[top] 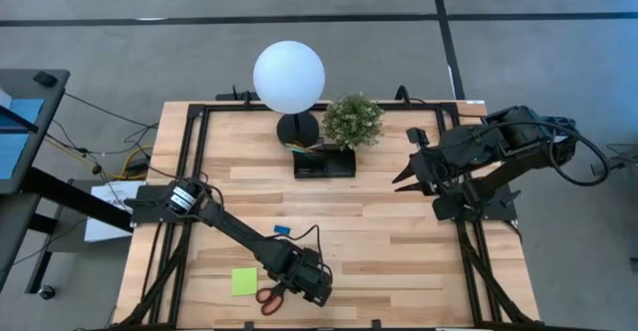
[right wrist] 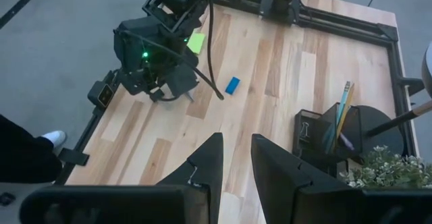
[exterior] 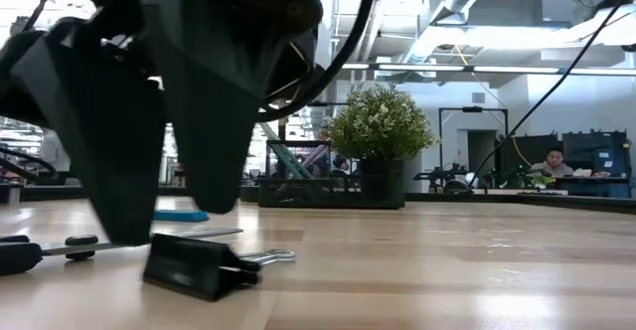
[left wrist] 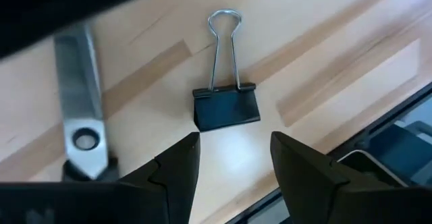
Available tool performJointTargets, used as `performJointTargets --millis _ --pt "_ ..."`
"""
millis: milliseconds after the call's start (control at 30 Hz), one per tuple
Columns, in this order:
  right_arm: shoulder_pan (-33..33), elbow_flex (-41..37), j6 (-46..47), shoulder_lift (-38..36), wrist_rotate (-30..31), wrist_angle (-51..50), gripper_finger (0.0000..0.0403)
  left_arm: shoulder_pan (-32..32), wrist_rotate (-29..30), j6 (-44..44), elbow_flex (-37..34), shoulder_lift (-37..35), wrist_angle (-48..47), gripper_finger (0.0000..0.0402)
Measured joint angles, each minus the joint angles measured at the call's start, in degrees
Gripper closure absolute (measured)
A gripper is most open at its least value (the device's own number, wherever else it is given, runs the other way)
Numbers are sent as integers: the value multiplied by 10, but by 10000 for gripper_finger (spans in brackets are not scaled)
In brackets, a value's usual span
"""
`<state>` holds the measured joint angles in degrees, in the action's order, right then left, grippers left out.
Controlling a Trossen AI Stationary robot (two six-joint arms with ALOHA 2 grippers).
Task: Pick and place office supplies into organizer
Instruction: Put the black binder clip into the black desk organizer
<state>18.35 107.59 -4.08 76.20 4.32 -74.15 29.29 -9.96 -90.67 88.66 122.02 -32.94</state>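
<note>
Inspection of the bench (top: 399, 261), near edge first: left gripper (left wrist: 233, 158) is low over the near edge, fingers spread and holding nothing, one black binder clip (left wrist: 226, 107) lying flat on the wood just ahead of the fingertips, untouched, wire handles pointing away. One pair of red-handled scissors (top: 269, 295) lies just beside that gripper at the near edge; one metal blade (left wrist: 79, 96) shows in the left wrist view. One lime-green sticky pad (top: 243, 281) lies just beyond the scissors toward the left edge. One small blue eraser (top: 282, 230) sits farther in, near the middle, close by the left arm.

At the far edge stands one black organizer (top: 324, 162), already holding one binder clip (right wrist: 305, 127) and several upright pens (right wrist: 342, 113); their exact count cannot be told. Beside it, one potted plant (top: 353, 120) and one lamp (top: 289, 77) with a white globe.

Right gripper (right wrist: 234, 158) hangs above the right side, well apart from every item, fingers slightly parted, empty.
</note>
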Motion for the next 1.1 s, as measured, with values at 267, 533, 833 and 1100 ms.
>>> performJointTargets --millis 267,533,833,1100 --pt "0 0 0 0 0 0 332 0 12 0 0 0 10 226" --pt "0 0 0 0 0 0 332 -9 17 30 0 0 24 226" --pt "0 0 0 0 0 0 332 -18 19 54 0 0 56 192" --pt "0 0 -3 0 0 -3 332 -10 1 0 0 0 24 162"
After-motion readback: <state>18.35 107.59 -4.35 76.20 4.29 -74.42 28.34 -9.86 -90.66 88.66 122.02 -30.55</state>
